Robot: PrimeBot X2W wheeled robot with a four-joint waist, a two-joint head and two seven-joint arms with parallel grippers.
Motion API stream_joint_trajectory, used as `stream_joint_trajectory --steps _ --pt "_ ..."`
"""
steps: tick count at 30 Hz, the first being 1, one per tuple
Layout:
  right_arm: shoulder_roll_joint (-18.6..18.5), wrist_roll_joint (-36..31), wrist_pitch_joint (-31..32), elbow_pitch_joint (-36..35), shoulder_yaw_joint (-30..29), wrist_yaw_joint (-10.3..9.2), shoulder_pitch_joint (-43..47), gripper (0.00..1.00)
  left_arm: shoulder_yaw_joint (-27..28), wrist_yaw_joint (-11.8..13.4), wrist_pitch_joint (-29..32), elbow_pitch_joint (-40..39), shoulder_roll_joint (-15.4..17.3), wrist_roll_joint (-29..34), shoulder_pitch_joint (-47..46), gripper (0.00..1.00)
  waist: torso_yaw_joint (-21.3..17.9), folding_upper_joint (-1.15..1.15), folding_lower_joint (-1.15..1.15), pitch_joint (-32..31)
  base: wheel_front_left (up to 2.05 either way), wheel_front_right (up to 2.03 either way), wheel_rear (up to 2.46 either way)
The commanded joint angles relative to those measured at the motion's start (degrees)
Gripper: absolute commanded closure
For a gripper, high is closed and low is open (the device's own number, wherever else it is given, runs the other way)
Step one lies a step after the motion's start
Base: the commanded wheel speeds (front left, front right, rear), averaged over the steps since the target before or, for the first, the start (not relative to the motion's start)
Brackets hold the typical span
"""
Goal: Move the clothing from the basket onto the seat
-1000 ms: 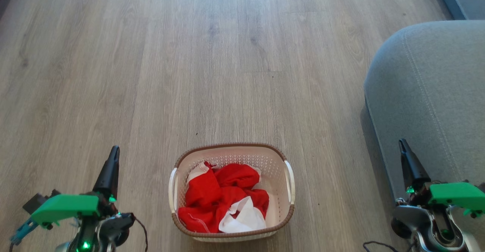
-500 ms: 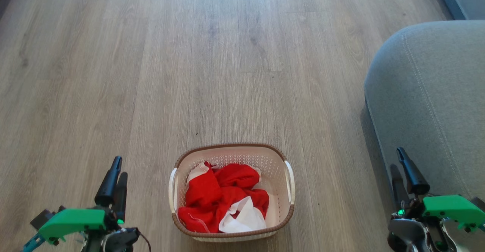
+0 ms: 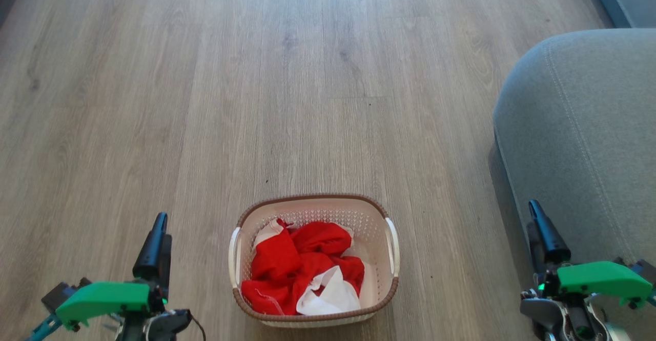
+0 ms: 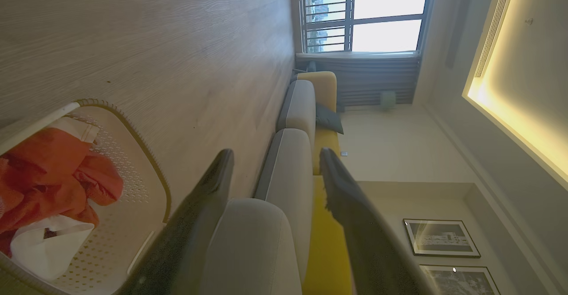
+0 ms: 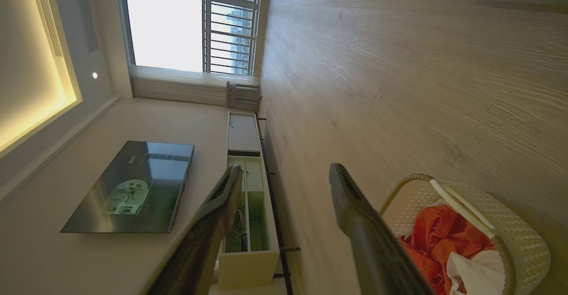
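Note:
The cream basket (image 3: 389,259) stands on the wood floor at the bottom middle of the head view. The crumpled red and white clothing (image 3: 300,264) lies inside it. The grey seat (image 3: 584,136) rises at the right. My left gripper (image 3: 163,227) hovers left of the basket, open and holding nothing. My right gripper (image 3: 533,214) hangs open over the seat's left edge. In the left wrist view the left gripper (image 4: 275,157) points past the basket (image 4: 151,175) and clothing (image 4: 49,171) toward the seat (image 4: 253,241). The right gripper (image 5: 286,171) stands beside the basket (image 5: 528,237) with the clothing (image 5: 439,237).
Bare wood floor (image 3: 287,84) stretches ahead of the basket. A yellow sofa section (image 4: 326,166) with a dark cushion sits beyond the grey seat. A television (image 5: 133,188) and a low cabinet (image 5: 246,206) line the opposite wall under a window.
Both grippers have sunk lower in the head view and turned slightly. The basket and clothing have not moved.

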Motion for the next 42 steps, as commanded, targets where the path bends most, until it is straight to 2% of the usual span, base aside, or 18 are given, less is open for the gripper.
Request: stream_joint_trajectory --steps 1,12,24,42 --pt "-0.87 -1.83 -0.58 -1.91 0.38 0.10 -3.09 0.00 0.12 -0.06 -0.77 -1.54 0.38 1.24 -2.83 0.00 0.01 0.00 0.00 -0.02 0.00 0.00 0.00" --pt "-1.32 -15.62 -2.44 -3.10 2.12 0.14 -3.78 0.00 -0.88 1.26 -2.61 -2.59 0.43 11.60 -2.99 0.00 0.16 0.00 0.00 -0.01 0.00 0.00 0.00" --pt "-1.88 -25.25 -4.29 -3.48 4.18 0.19 -4.63 0.00 -2.60 2.72 -4.46 -3.60 0.48 23.46 -3.17 0.00 0.45 0.00 0.00 0.15 0.00 0.00 0.00" --pt "-2.68 -37.80 -7.34 -2.86 7.60 0.26 -5.57 0.00 -3.54 3.01 -7.48 -4.92 0.56 38.09 -3.05 0.00 0.46 0.00 0.00 -0.14 0.00 0.00 0.00"
